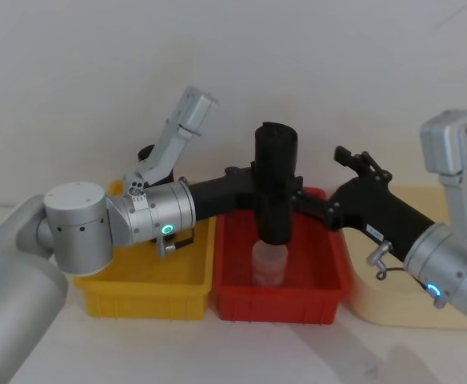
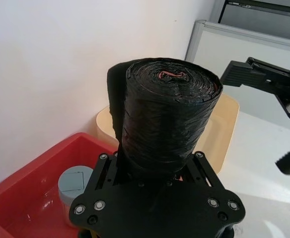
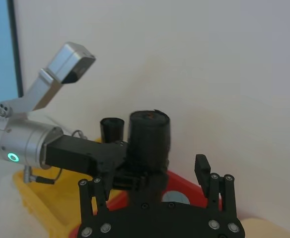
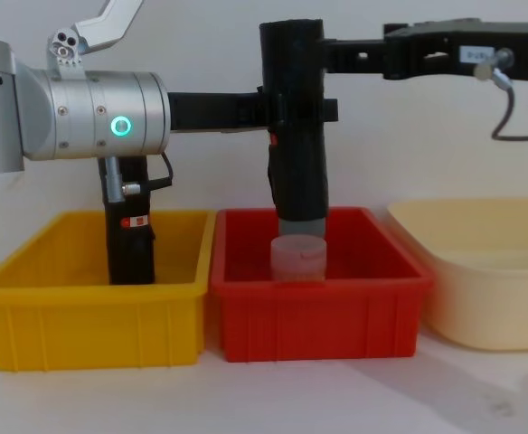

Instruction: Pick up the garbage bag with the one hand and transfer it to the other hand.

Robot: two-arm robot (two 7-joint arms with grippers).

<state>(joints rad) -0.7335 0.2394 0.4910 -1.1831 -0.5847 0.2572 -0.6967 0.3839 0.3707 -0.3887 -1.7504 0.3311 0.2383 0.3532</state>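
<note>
Above the red bin [image 1: 273, 310], the left hand [image 4: 287, 110] gripped the garbage bag [image 1: 275, 160]; the open right hand [image 1: 323, 178] beside it likely needed to close next.

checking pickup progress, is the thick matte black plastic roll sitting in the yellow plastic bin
No, the left tool holds the thick black roll upright in the air over the red plastic bin.

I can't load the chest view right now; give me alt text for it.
The left gripper, on its green-lit wrist, holds the garbage bag upright above the red bin, just over a clear jar inside it. The right gripper reaches in from the upper right toward the roll's top. A slimmer black roll stands in the yellow bin.
</note>
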